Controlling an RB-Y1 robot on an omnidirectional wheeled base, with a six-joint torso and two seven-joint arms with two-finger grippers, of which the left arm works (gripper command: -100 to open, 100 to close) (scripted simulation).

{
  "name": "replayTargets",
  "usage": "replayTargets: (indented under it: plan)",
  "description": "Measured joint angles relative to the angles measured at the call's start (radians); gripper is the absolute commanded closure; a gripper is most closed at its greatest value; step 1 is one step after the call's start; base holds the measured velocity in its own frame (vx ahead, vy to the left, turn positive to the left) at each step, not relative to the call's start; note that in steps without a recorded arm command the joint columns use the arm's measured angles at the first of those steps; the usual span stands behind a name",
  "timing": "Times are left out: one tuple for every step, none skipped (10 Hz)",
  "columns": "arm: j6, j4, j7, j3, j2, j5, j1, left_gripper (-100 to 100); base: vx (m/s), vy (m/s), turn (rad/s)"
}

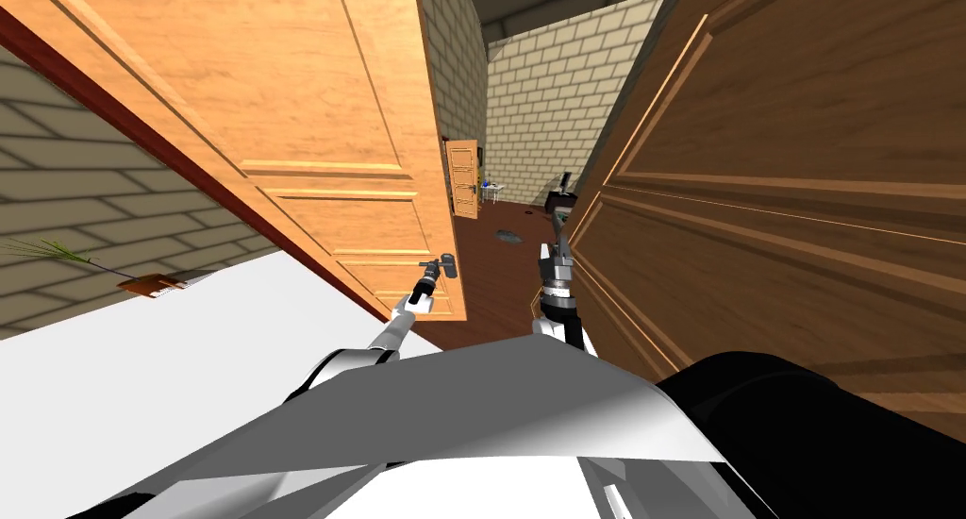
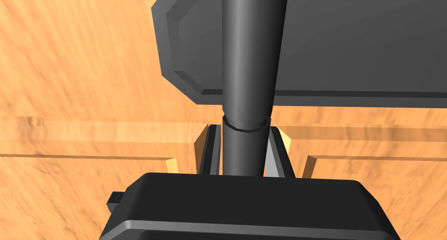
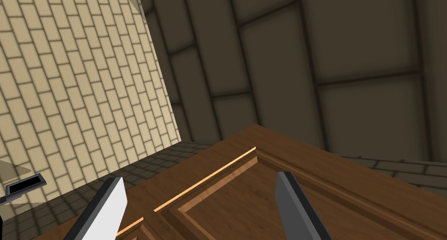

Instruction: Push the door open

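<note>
While the left gripper (image 2: 243,148) pinches the dark handle (image 2: 249,54) of the light door (image 1: 311,117) at near left, which seems partly open, more pushing likely remains, and the right gripper (image 3: 199,178) gapes empty by the dark door (image 3: 244,198).

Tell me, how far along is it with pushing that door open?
Done: the left gripper is shut on the dark handle of the light wooden door. In hand: that door looks partly swung, with hallway floor showing past its edge. The right gripper hangs open beside a dark brown door. Left: probably pushing the light door wider, since the gap looks narrow.
</note>
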Motion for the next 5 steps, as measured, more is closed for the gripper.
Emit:
replayTargets:
  plan:
    - [0.004, 0.004, -0.003, 0.012, 0.002, 0.002, -0.003, 100, 0.155, -0.164, 0.05]
    - [0.002, 0.005, -0.008, 0.027, 0.006, 0.005, 0.002, 100, 0.135, -0.161, 0.076]
    - [0.013, -0.018, -0.013, 0.038, 0.008, 0.006, 0.014, 100, 0.128, -0.146, 0.055]
    - [0.011, -0.004, -0.02, 0.054, 0.01, 0.009, 0.005, 100, 0.153, -0.127, 0.048]
    - [0.012, -0.006, -0.026, 0.067, 0.011, 0.011, 0.008, 100, 0.162, -0.128, 0.048]
